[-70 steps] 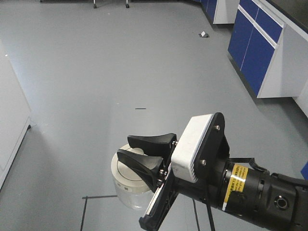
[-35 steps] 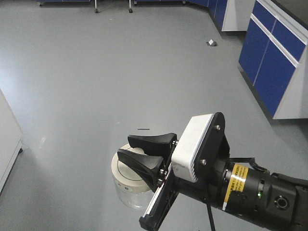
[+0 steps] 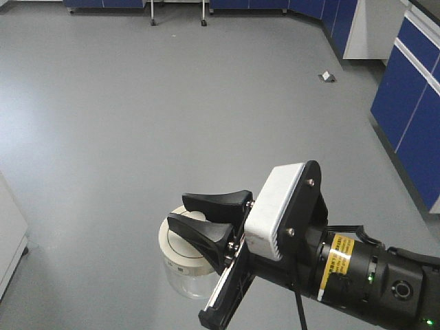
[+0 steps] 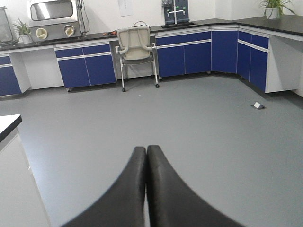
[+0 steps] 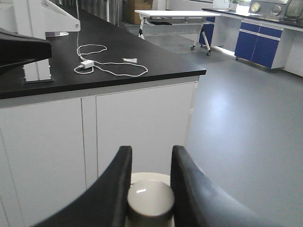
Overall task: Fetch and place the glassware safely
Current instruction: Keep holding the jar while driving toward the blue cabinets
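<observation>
One pinch carries everything: right gripper [image 3: 177,208] clamps the lid knob [image 5: 150,202] of the glass jar [image 3: 184,276], lower centre-left, hanging over bare floor [image 3: 172,103]. Risk: the lid lifts off or the knob slides out, and the jar drops and shatters. Left gripper [image 4: 146,152] closed, empty. Wrist view: white cabinet [image 5: 142,123] and black counter [image 5: 165,64] edge close ahead. Blue cabinets [image 3: 412,117] at right; open floor elsewhere.

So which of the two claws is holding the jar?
The right gripper: it pinches the glass jar by its lid knob. The left gripper is shut on nothing.
</observation>
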You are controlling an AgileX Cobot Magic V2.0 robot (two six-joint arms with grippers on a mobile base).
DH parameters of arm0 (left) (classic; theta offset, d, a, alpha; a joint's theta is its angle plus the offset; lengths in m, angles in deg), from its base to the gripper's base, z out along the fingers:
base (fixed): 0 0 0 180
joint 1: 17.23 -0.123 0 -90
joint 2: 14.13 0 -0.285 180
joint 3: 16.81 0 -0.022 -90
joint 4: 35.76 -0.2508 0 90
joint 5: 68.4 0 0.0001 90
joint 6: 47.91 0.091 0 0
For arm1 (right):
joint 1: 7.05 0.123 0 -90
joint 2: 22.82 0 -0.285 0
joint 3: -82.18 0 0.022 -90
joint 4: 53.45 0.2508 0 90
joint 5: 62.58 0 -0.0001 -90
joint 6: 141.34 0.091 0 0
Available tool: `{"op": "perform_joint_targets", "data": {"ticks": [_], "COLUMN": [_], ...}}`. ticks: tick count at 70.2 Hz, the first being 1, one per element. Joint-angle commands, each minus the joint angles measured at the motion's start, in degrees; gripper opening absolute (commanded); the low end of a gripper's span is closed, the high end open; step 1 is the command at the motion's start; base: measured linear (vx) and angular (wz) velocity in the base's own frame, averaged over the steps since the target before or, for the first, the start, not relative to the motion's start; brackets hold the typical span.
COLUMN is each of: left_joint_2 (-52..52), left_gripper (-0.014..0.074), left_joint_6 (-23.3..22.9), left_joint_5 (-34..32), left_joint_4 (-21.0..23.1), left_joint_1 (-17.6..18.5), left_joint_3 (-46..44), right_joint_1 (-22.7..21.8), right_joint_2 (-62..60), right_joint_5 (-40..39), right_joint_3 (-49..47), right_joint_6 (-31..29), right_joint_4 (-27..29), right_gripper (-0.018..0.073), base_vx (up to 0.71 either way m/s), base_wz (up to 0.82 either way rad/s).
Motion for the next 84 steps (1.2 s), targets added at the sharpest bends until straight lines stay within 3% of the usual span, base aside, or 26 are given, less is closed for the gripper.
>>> {"op": "perform_joint_targets", "data": {"ticks": [1, 84], "left_joint_2": [-0.58, -0.58], "left_gripper": [-0.0007, -0.0007], "left_joint_6": [-0.35, -0.35], "left_joint_5": [-3.94, -3.94], "left_joint_4": [0.44, 0.44], "left_joint_1": [0.33, 0.33], "left_joint_3": [-1.46, -1.46], "right_joint_1": [-0.02, -0.02], "right_joint_2": [-1.68, -1.68], "right_joint_5": [-5.01, -5.01], "right_joint_3": [-2.19, -2.19], "right_joint_6": [0.06, 0.06], "right_joint_4": [1.10, 1.10], "right_gripper": [-0.0001, -0.0001], "base_vx": [0.44, 0.48], "base_wz": [0.07, -0.02]}}
